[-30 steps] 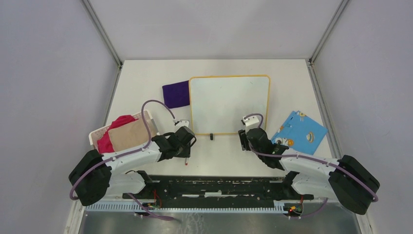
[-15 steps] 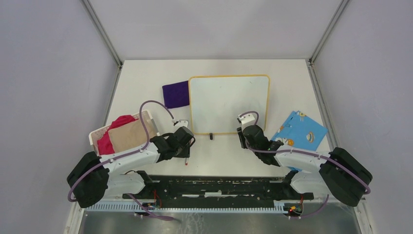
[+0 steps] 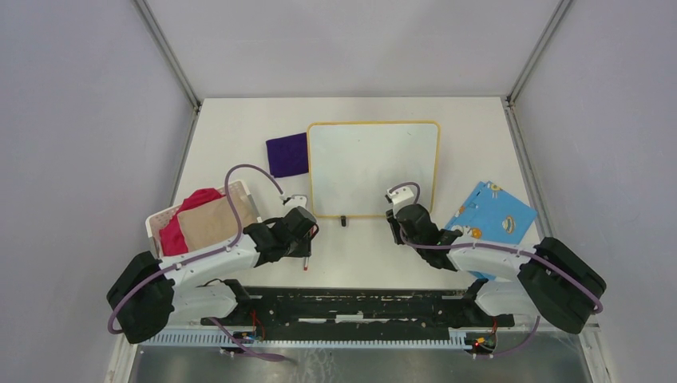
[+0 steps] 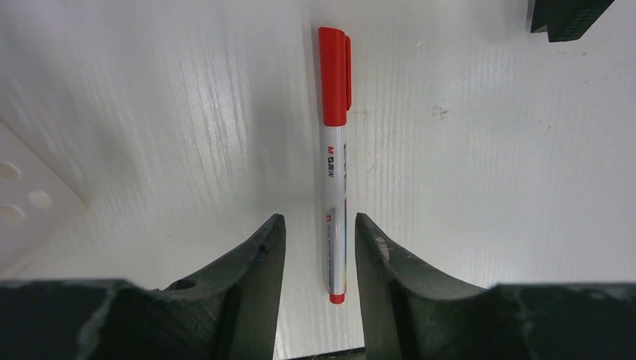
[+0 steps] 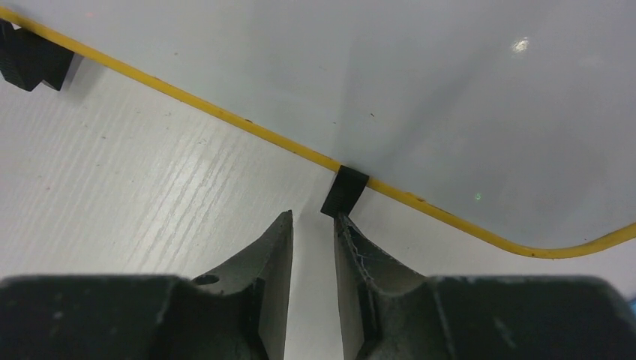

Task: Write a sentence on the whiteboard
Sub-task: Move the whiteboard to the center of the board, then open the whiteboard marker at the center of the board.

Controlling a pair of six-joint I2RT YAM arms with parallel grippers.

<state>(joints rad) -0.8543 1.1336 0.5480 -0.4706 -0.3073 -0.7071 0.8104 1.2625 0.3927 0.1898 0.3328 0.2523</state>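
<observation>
White, faintly grained table point(image 3: 359, 259) between grey walls. Nearest, at left: left gripper point(image 4: 320, 225) low over the surface, jaws partly open, straddling the rear end of a red-capped marker point(image 4: 334, 112) lying flat, cap pointing away; sliver of table visible between the left finger and the barrel, so no grip on it. Just left of that, white perforated basket point(image 3: 156, 219) with a red cloth point(image 3: 195, 198) and a tan cloth point(image 3: 211, 219) inside. At right: right gripper point(image 5: 313, 217) also low, jaws only narrowly apart and holding nothing, right fingertip touching or almost touching a small black foot point(image 5: 344, 191) on the near edge of the whiteboard point(image 3: 371, 163); cannot tell which. Second black foot point(image 5: 30, 56) further left along the same yellow-framed edge. Beside the right arm, blue card point(image 3: 491, 215) with cartoon prints. Beyond both grippers, whiteboard flat at mid-table, glossy. Purple cloth point(image 3: 287, 154) against its far left corner.
</observation>
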